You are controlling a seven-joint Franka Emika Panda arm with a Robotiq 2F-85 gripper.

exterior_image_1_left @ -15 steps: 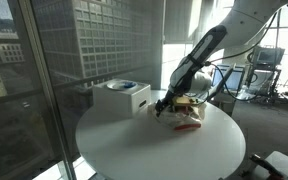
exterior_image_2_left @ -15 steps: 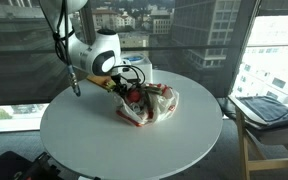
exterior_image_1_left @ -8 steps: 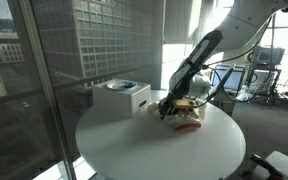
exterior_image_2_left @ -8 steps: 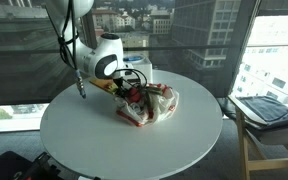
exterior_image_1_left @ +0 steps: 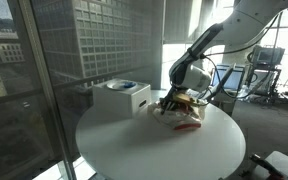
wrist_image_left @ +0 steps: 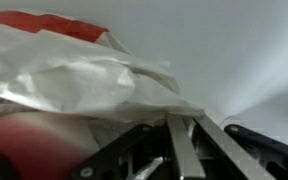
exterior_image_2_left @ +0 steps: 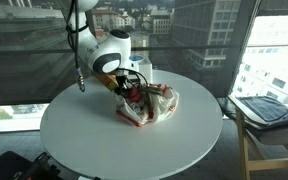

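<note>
A crumpled white plastic bag (exterior_image_1_left: 191, 107) with red print lies on the round white table (exterior_image_1_left: 134, 148), with things inside it. It also shows in the other exterior view as the bag (exterior_image_2_left: 156, 106). My gripper (exterior_image_1_left: 167, 103) reaches down to the bag's edge on the side towards the white box. In the wrist view the gripper (wrist_image_left: 182, 118) has its fingers pressed together, with a thin fold of the bag (wrist_image_left: 79, 72) at their tips. A blurred red thing (wrist_image_left: 24, 150) sits inside the bag, close to the fingers.
A white box (exterior_image_1_left: 122, 97) with a blue-marked top stands on the table behind the bag. A red strip (exterior_image_1_left: 189, 126) is part of the print on the bag. Glass walls surround the table (exterior_image_2_left: 94, 140); a chair (exterior_image_2_left: 269, 110) stands off to one side.
The jaws have gone from wide apart to shut at the bag's edge. The wrist has shifted slightly over the bag; the bag has stayed in place.
</note>
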